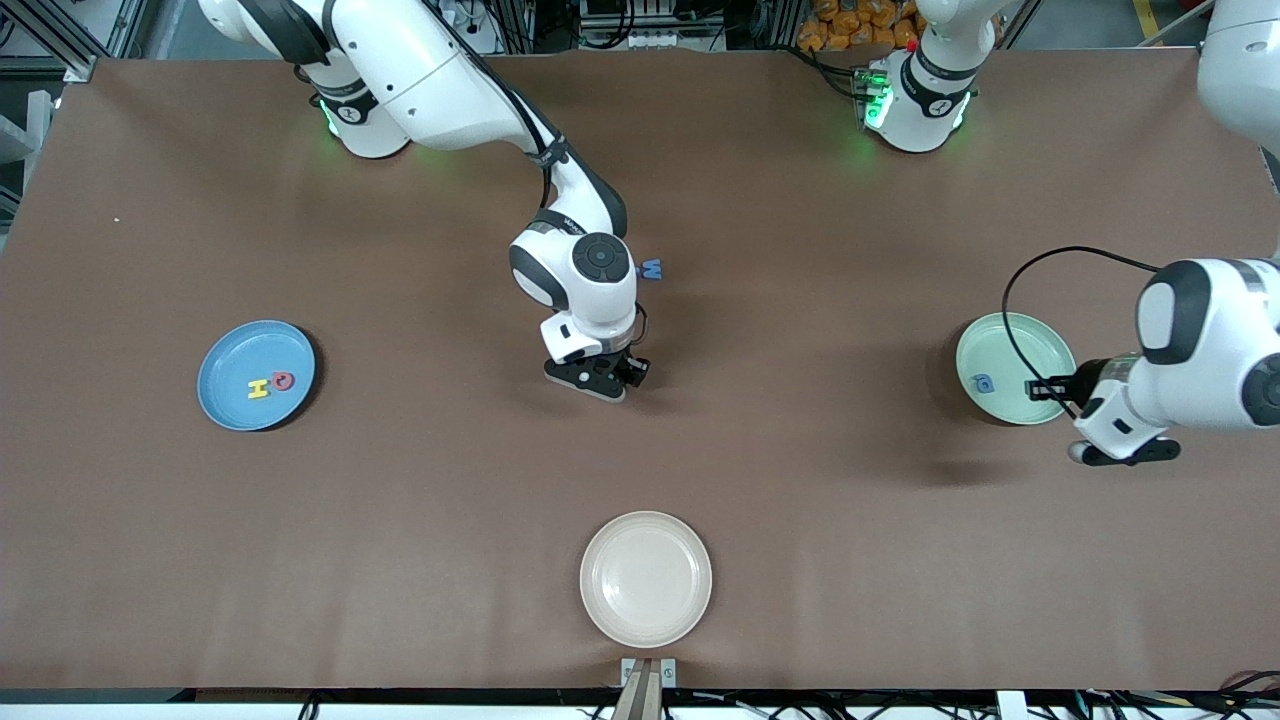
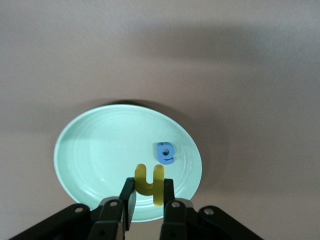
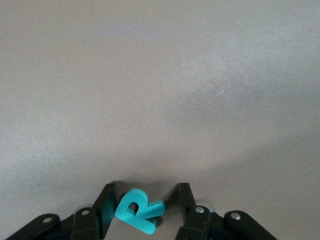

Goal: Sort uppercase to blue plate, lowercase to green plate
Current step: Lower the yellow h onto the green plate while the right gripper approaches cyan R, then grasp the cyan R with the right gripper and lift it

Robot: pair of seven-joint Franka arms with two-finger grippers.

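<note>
My right gripper [image 3: 146,191] is down at the table's middle, open, its fingers either side of a teal R [image 3: 138,211] lying flat. One finger touches the R and the other stands a little off it. In the front view that hand [image 1: 598,382] hides the R. A blue W [image 1: 652,268] lies just past the same wrist, farther from the front camera. The blue plate [image 1: 230,352] holds a yellow H [image 1: 258,388] and a red Q [image 1: 284,381]. My left gripper [image 2: 149,184] is shut on a yellow h [image 2: 150,181] over the green plate [image 2: 90,155], which holds a blue a [image 2: 165,153].
A cream-white plate [image 1: 645,578] sits near the table's front edge, at the middle. The green plate [image 1: 1030,345] is toward the left arm's end of the table and the blue plate toward the right arm's end. Brown cloth covers the table.
</note>
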